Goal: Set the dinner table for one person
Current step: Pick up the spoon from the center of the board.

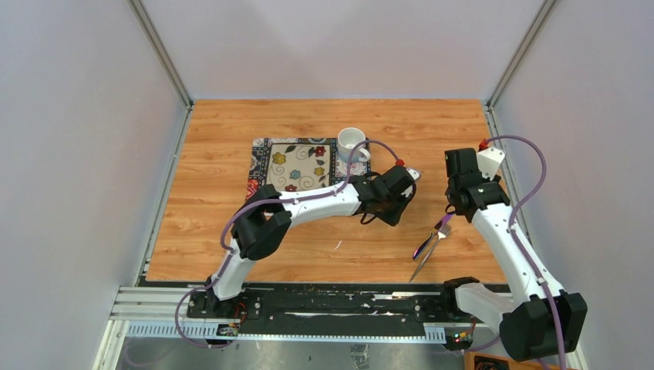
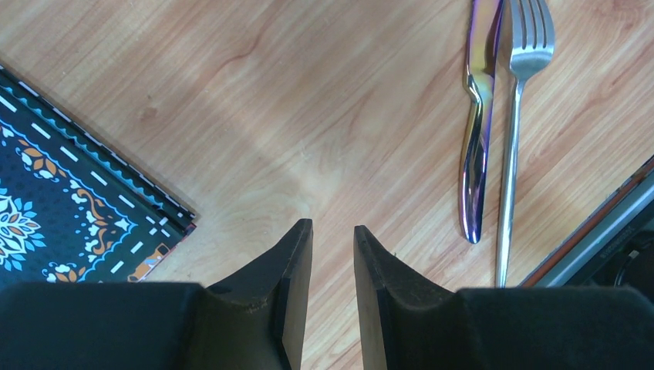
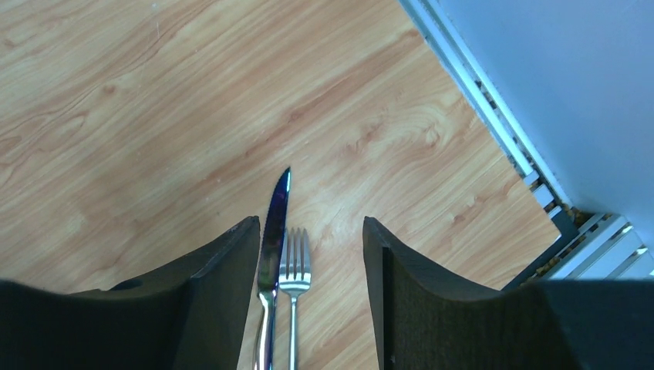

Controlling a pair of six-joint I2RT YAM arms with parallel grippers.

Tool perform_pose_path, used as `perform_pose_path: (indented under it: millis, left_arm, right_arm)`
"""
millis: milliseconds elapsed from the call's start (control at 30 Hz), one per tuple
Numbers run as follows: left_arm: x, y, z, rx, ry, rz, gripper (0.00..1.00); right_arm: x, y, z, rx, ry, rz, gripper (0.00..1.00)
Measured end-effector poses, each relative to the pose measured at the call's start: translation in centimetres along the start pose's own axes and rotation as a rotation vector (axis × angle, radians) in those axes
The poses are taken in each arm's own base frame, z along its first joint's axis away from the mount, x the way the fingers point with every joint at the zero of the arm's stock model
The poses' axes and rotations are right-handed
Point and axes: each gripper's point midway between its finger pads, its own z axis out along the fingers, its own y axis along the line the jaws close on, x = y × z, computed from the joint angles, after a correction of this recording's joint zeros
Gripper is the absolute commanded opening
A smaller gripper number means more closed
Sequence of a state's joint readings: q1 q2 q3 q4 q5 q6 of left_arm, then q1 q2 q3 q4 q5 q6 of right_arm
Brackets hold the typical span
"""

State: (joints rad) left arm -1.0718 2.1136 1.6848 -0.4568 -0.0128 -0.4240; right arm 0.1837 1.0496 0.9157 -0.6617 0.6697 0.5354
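Cutlery pickup | iridescent purple knife and silver steel fork side by side at 5 o'clock on light orange-brown wood-grain worktop, long axis 1-to-7 | right fingers spread wide, empty, poised astride the tips, clearly nearer | left fingers barely parted, empty

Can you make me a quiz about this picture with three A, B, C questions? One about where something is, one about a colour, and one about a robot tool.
1. Where do the knife and fork lie?
A) on the mat
B) side by side on the bare table
C) in the mug

2. What colour is the mug?
A) white
B) red
C) black

3. How is the right tool?
A) shut on the fork
B) shut on the mug
C) open, holding nothing

Answers:
1 B: both rest on wood, away from the mat.
2 A: it looks white from above.
3 C: its fingers stand apart, with the knife and fork seen between them.
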Motion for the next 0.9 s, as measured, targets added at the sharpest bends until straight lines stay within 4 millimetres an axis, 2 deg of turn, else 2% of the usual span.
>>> perform_pose_path:
  millis: [267,400,600,900]
  left_arm:
    - [1.2,0.4,-0.1,-0.026,0.02,0.033,0.31]
    - [2.1,1.0,-0.2,-0.042,0.037,0.042,0.3]
    - [2.4,1.4,-0.5,-0.056,0.041,0.048,0.29]
    - [1.7,2.7,-2.5,-0.073,0.002,0.039,0.28]
  right_arm:
    - [2.0,0.2,-2.2,-0.128,0.043,0.123,0.5]
    - [4.5,0.6,-2.4,-0.176,0.105,0.149,0.43]
    - [8.5,0.7,-2.5,-0.193,0.24,0.14,0.39]
    - [11.9,0.7,-3.1,-0.205,0.363,0.146,0.38]
